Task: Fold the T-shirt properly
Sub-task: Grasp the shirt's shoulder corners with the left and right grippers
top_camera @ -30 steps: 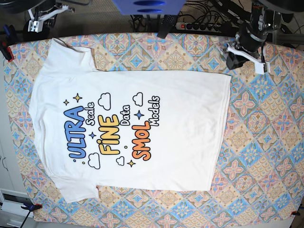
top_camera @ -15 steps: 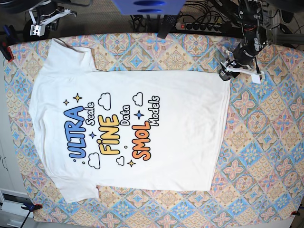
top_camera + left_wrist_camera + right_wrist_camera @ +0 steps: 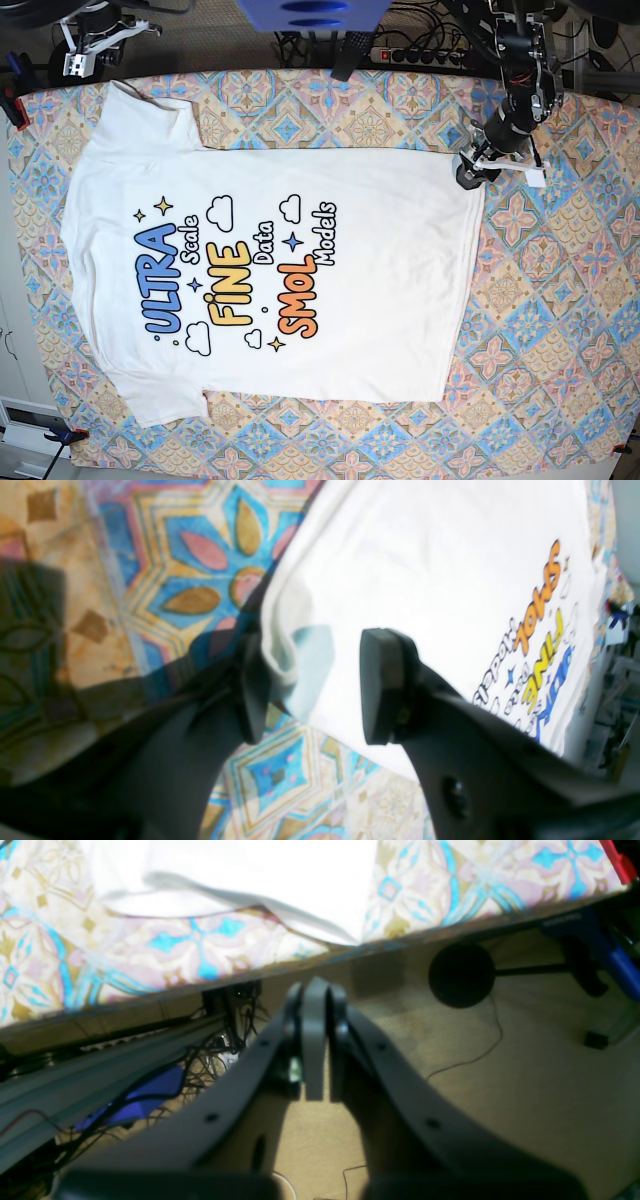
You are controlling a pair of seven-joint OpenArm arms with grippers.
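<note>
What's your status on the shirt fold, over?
Left gripper open, jaws astride a hem corner of the T-shirt. Right gripper shut, off the table edge. Shirt flat, print up, unfolded. Nothing in the way.

We see a counter (image 3: 560,330) draped in a patterned tile-print cloth, a power strip (image 3: 420,55) and tangled cables along its far edge, and tan floor (image 3: 525,1100) below.

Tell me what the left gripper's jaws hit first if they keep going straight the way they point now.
Most likely the corner of the T-shirt: the left gripper has its jaws open, straddling that hem corner, with the patterned tablecloth directly beneath. Remaining depth is unclear.
</note>
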